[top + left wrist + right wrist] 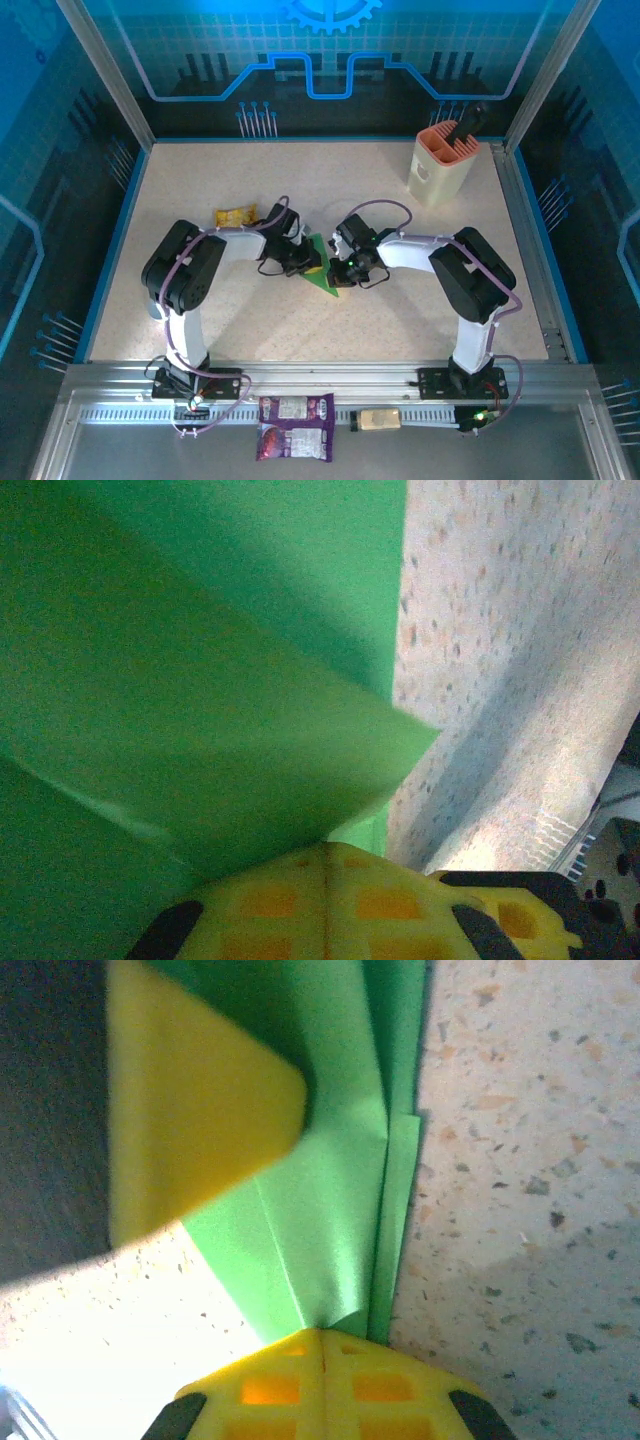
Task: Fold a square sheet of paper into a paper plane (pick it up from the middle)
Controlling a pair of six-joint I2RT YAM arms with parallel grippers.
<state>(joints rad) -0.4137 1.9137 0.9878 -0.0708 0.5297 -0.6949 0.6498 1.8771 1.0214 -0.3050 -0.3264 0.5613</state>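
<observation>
The square sheet of paper (325, 281) is a creased green shape with a narrow point, lying mid-table between both arms. My left gripper (311, 265) comes in from the left, its yellow fingertips pressed together on a fold of the green paper (200, 680); the tips meet at the bottom of the left wrist view (326, 852). My right gripper (339, 271) comes in from the right and is shut on the layered edge of the paper (330, 1210), pinching it at the tips (322, 1338). The left gripper's yellow finger (190, 1110) rests on the paper just beyond.
A yellow snack packet (236, 215) lies just behind the left arm's wrist. An orange-and-cream holder (441, 165) with a black tool stands at the back right. A purple packet (296, 425) and a tan item (379, 419) sit on the near rail.
</observation>
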